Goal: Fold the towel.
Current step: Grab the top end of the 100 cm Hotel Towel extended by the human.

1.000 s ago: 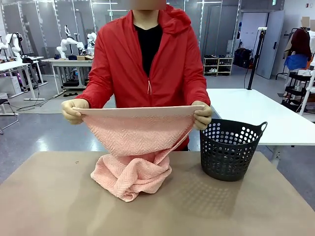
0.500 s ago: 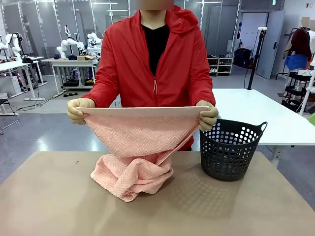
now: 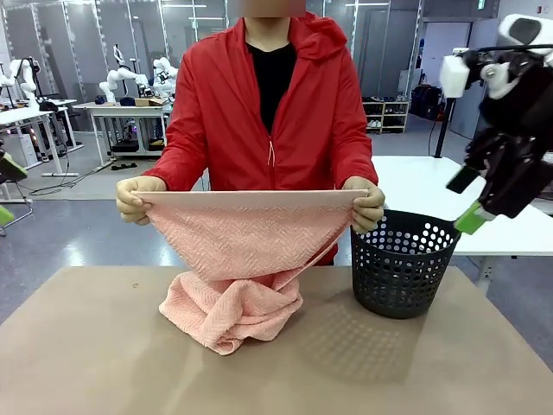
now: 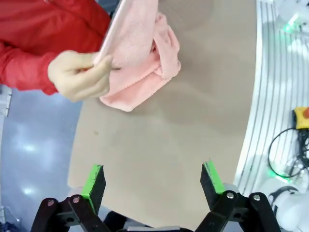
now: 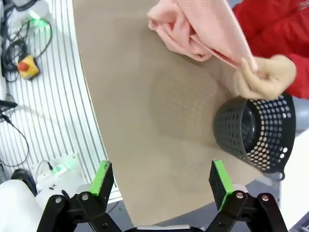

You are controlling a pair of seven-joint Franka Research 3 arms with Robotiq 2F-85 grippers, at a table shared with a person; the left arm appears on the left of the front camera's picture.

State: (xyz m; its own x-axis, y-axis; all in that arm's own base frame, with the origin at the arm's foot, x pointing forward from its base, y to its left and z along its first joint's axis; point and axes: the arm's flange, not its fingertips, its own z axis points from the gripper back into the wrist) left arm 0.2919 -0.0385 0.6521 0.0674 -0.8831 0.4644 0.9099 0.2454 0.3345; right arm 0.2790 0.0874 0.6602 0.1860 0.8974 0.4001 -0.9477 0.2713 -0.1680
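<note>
Between the spread, green-padded fingers of the left gripper (image 4: 153, 181), which hold nothing, lies bare brown table (image 4: 159, 135). Beyond the fingertips, toward the left-hand finger's side, the salmon-pink towel (image 4: 145, 53) sits bunched on the tabletop, and just past the heap a hand (image 4: 79, 75) of the person pinches the towel's smooth band, holding that edge up off the heap. The right gripper (image 5: 161, 181) likewise has its fingers wide apart and empty, above the table's near edge. Ahead of its right-hand finger the black perforated basket (image 5: 256, 130) stands upright on the table, and just beyond the basket the person's other hand (image 5: 265, 77) grips the opposite end of the band. Farther ahead of the gap between those fingers, the towel's lower part is heaped on the table. In the front view the band is stretched level between both hands at the table's far side, and the cloth sags from it down to the heap, which lies near the basket without touching it.
</note>
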